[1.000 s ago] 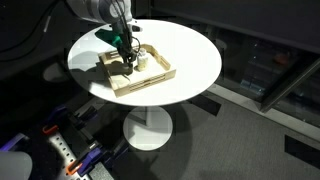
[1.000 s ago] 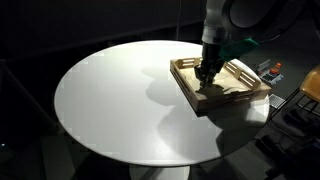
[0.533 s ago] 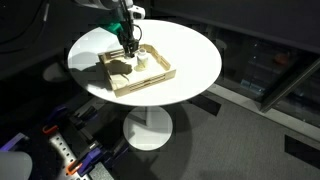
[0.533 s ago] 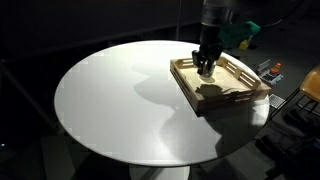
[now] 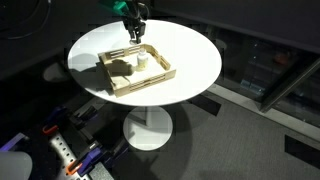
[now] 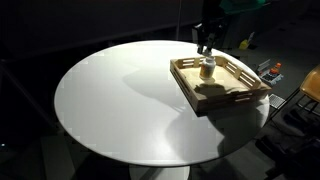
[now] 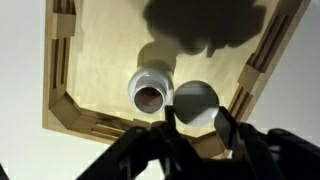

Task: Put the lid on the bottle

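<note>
While it hangs in the air over the wooden tray [image 7: 100, 60], the pincer [image 7: 196, 117] is clamped on the lid [image 7: 195, 98], a round whitish disc between the two dark fingertips in the wrist view. Beside the lid in that view, and lower, the bottle [image 7: 150, 92] stands upright on the tray floor with its mouth open. In both exterior views the pincer [image 5: 133, 31] [image 6: 205, 42] is above the bottle [image 5: 142, 60] [image 6: 208, 68], apart from it. The tray rests on the round white table [image 6: 110, 100].
</note>
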### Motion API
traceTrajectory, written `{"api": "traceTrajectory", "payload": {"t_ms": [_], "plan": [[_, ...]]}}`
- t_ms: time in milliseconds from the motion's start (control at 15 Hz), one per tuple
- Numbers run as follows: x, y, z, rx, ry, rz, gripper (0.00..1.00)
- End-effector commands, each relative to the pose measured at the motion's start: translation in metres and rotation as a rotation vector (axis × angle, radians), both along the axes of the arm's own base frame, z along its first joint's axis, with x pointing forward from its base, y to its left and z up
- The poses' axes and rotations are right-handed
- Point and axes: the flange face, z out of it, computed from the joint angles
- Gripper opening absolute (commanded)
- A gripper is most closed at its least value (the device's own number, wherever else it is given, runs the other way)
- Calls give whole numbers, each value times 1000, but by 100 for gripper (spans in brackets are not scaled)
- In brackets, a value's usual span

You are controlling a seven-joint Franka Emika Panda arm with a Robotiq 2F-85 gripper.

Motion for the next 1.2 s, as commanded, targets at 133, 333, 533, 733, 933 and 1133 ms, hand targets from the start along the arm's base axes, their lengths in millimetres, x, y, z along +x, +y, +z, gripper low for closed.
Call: {"api": "traceTrajectory", "payload": {"t_ms": [133, 333, 533, 733, 933, 1133], "plan": [[16, -30, 20, -2, -8, -59, 47], [20, -40, 14, 1, -10, -74, 50], [22, -45, 6, 9, 0, -81, 52], [22, -46, 3, 15, 6, -82, 50], [20, -49, 1, 15, 7, -79, 78], [21, -54, 1, 25, 11, -81, 99]]}}
